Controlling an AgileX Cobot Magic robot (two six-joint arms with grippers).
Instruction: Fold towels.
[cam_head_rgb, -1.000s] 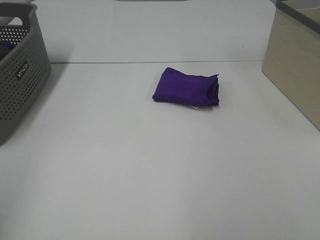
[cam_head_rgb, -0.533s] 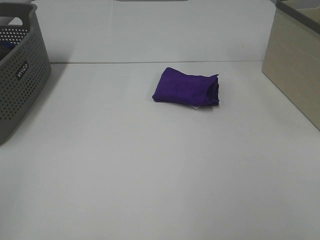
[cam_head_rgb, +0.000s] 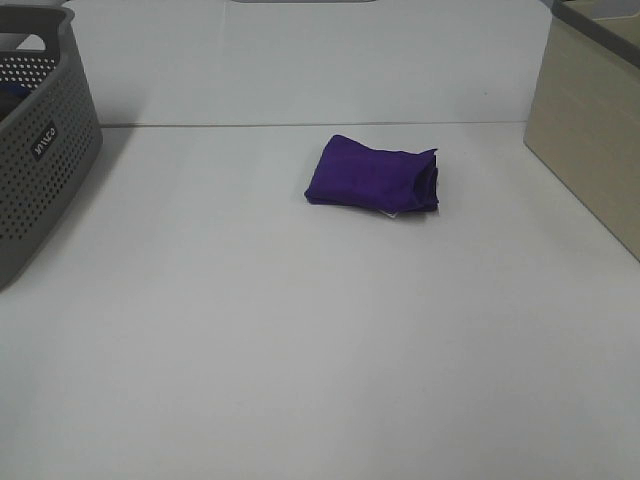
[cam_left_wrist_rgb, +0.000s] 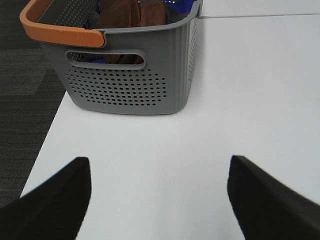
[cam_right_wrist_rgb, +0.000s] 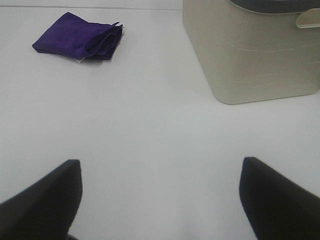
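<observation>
- Sitting folded up on the white table (cam_head_rgb: 300, 350), the purple towel (cam_head_rgb: 372, 178) is a small chunky rectangle a bit past the middle of the table, toward 12 o'clock and slightly to the 1 o'clock side in the high view.
- Its stacked, layered edges face 3 o'clock, and a tiny bit of white tag (cam_head_rgb: 393, 213) pokes out under its near edge.
- Nothing is touching the towel; neither arm shows up in the high view at all.
- Left tool (cam_left_wrist_rgb: 160, 197) is spread wide, with nothing between its two dark fingers (cam_left_wrist_rgb: 55, 200), just bare table under it.
- That wrist camera looks at a grey perforated basket (cam_left_wrist_rgb: 131, 75) with an orange handle (cam_left_wrist_rgb: 60, 30), standing near the table's edge. There's brown cloth (cam_left_wrist_rgb: 131, 15) and some blue stuff stuffed inside it.
- In the high view that same basket is way over at 9 to 10 o'clock, well apart from the towel.
- Right tool (cam_right_wrist_rgb: 159, 197) is also spread open and empty, hanging above plain table.
- From its camera you can see the towel well ahead of it, with a beige bin (cam_right_wrist_rgb: 250, 50) off to the side of the towel.
- In the high view the beige bin sits at the 2 to 3 o'clock edge, clear of the towel.
</observation>
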